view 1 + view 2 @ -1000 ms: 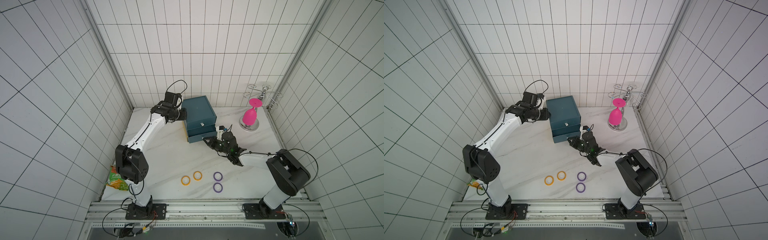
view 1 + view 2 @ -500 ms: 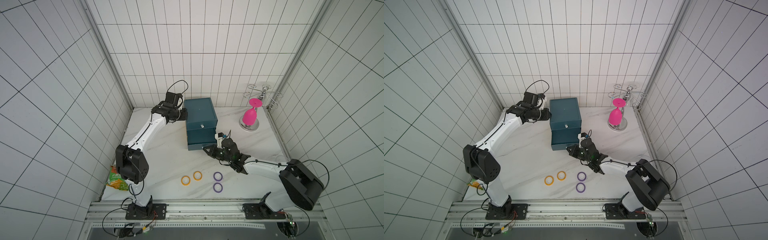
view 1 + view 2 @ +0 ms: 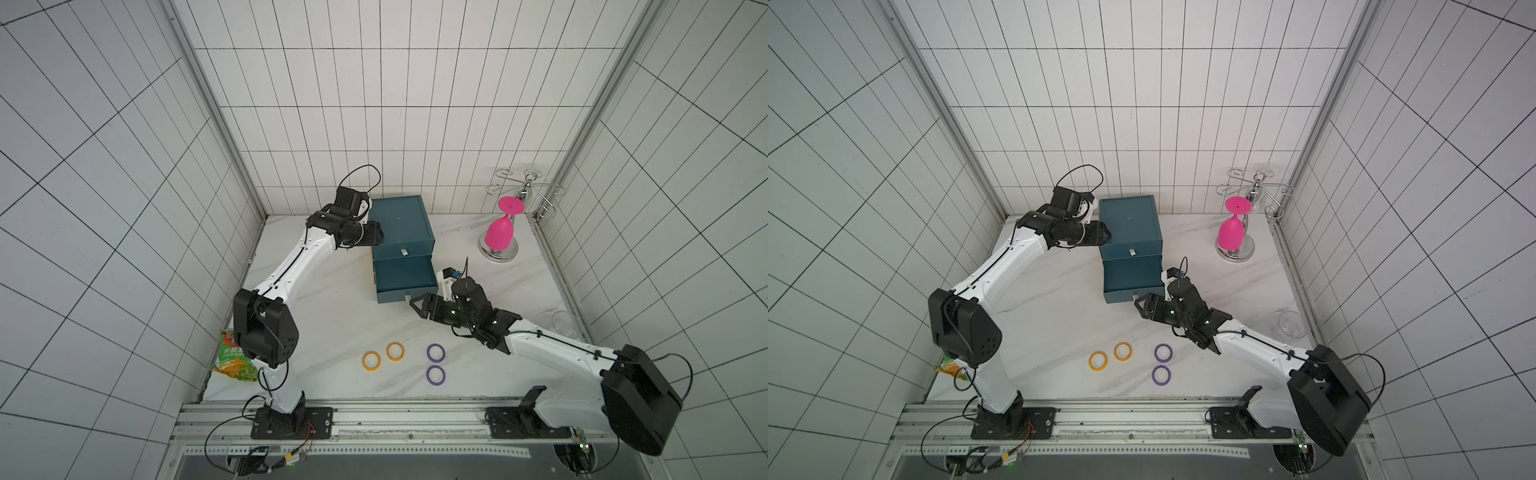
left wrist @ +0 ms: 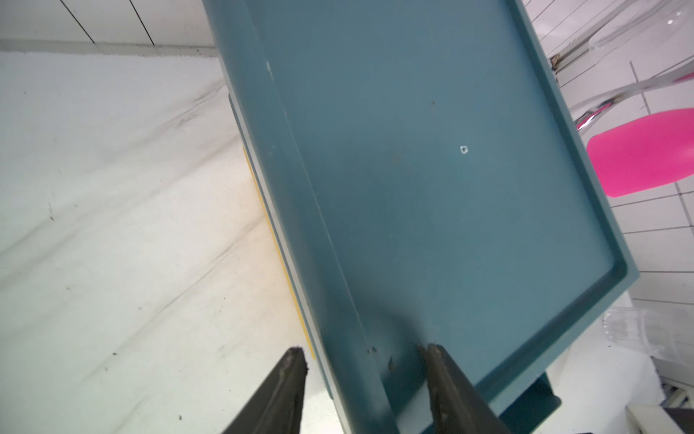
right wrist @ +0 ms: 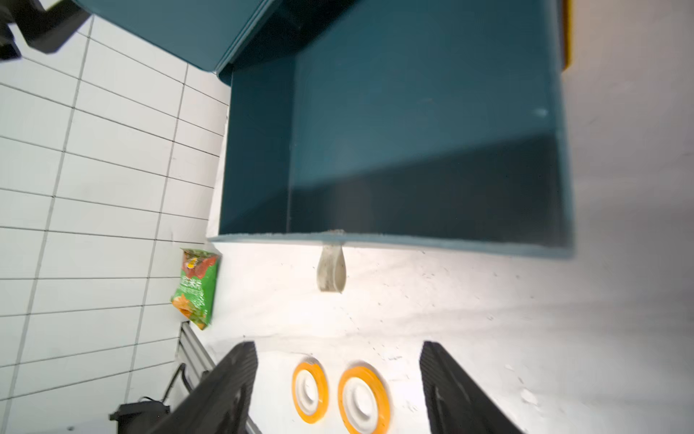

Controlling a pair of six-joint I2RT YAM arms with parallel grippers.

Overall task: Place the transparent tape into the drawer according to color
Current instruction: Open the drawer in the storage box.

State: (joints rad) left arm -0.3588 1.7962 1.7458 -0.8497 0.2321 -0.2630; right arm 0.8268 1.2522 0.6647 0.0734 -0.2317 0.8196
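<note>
the only print i can spot is on the green snack bag (image 5: 196,287): a line of white chinese characters running down its front (too blurred for me to read with any certainty), under a small round logo i can't make out either.

A lower drawer (image 3: 405,275) of the teal cabinet (image 3: 400,219) stands pulled out, orange-yellow rings (image 3: 371,360) and purple rings (image 3: 435,353) lying before it.
</note>
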